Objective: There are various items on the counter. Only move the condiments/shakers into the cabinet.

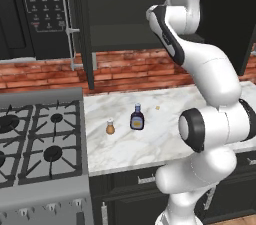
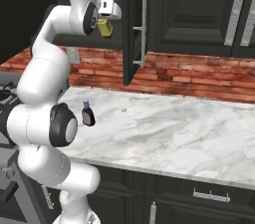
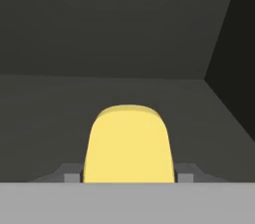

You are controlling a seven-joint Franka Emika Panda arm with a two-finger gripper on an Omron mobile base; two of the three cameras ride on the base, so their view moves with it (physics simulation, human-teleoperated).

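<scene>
Gripper (image 2: 105,25) is clamping the yellow bottle (image 2: 104,27) up inside the open dark cabinet (image 3: 124,34), above its shelf. Sauce bottle (image 1: 137,117) and shaker (image 1: 110,127) are standing near each other on the marble counter (image 1: 165,129), beside the stove (image 1: 40,144). Brick wall (image 2: 199,76) is running behind.

cabinet (image 3: 124,34) shelf ahead bare | open door (image 2: 130,29) right of gripper (image 2: 105,28) w/ yellow squeeze bottle (image 3: 128,143)

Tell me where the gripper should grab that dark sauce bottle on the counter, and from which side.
Probably around the wide lower body of the dark sauce bottle, below the narrow neck and blue-grey cap. It stands upright on the counter, apart from the orange-brown shaker, so a sideways approach from the front edge looks open, with the jaws straddling the body.
</scene>
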